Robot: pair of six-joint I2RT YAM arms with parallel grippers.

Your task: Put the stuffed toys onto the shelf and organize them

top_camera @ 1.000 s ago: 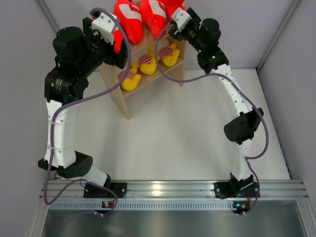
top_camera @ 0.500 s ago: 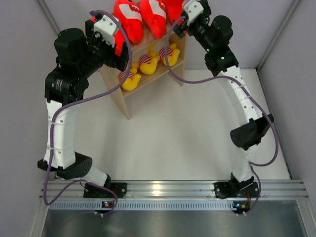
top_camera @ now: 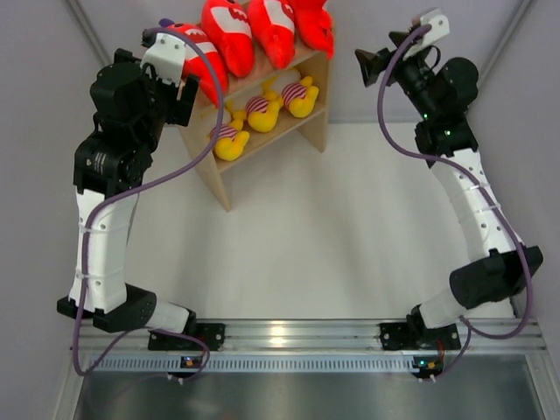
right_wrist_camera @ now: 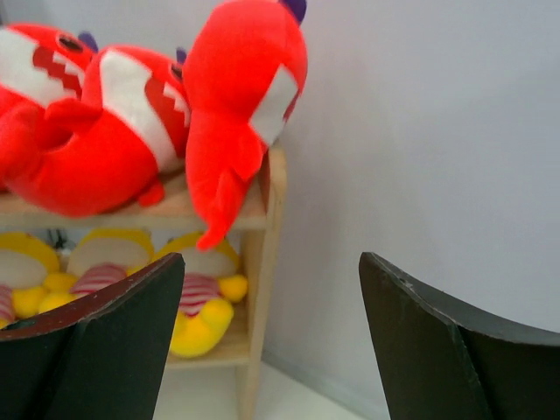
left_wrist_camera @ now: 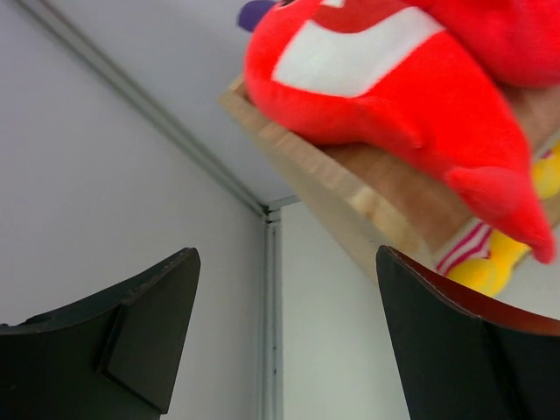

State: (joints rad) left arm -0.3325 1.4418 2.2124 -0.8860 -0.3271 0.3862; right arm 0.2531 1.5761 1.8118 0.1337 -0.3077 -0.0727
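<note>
Judging by how the toys sit, the likeliest trouble is a shark coming off the top tier. The rightmost red shark [right_wrist_camera: 241,96] stands nearly upright at the right end of the shelf [top_camera: 213,175], with its tail hanging past the top board's front edge. A nudge or a shake of the shelf could tip it to the table. At the other end, the leftmost shark [left_wrist_camera: 385,96] lies right at the board's corner. The left gripper [left_wrist_camera: 284,262] hangs just beside and below it, so a careless swing of that arm could drag it off or jolt the whole unit. The other two red sharks [top_camera: 249,35] lie between them on the top tier. The three yellow plushes [top_camera: 262,109] sit in a row on the lower tier and look safer, being boxed in by the side panels.

The left gripper's jaws stand wide apart with nothing between them and nothing touching them. The right gripper [right_wrist_camera: 271,262] is likewise spread wide and empty, held in the air well apart from the shelf on its right side.
</note>
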